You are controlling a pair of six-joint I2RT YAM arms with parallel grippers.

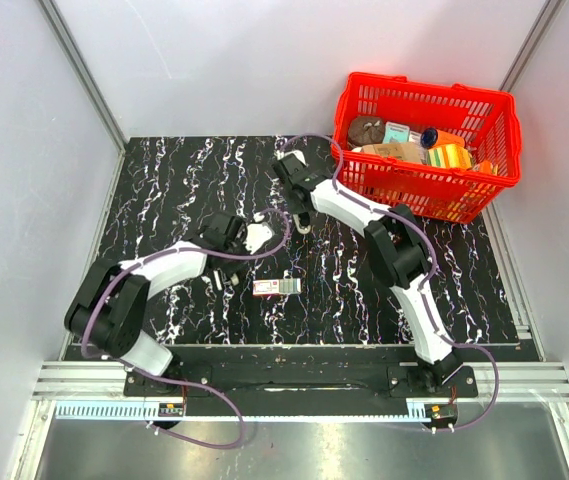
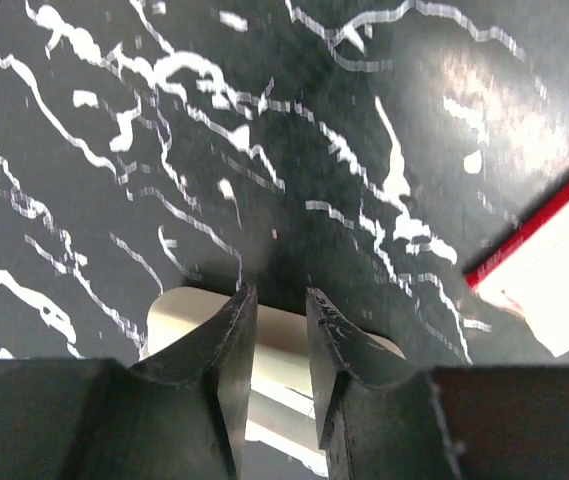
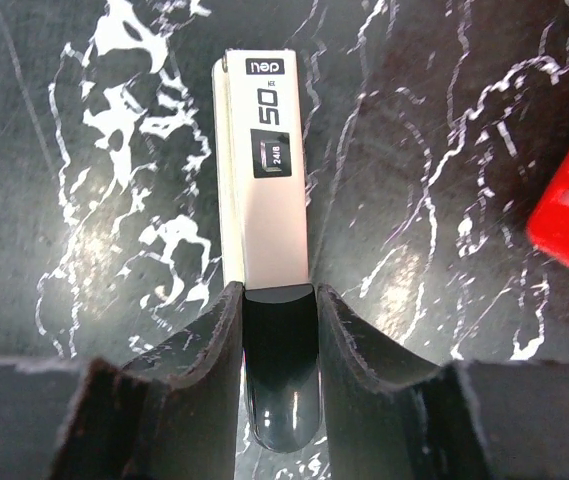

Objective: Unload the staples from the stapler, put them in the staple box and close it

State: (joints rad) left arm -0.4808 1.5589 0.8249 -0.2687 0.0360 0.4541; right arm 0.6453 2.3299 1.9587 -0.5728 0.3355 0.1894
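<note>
Between fingers of the right tool [image 3: 280,295] lies the stapler [image 3: 264,190].

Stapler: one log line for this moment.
stapler: held at dark end | left hand: away from stapler | right hand: closed on dark end | staples: none visible | red-and-white box: apart from both hands
</note>
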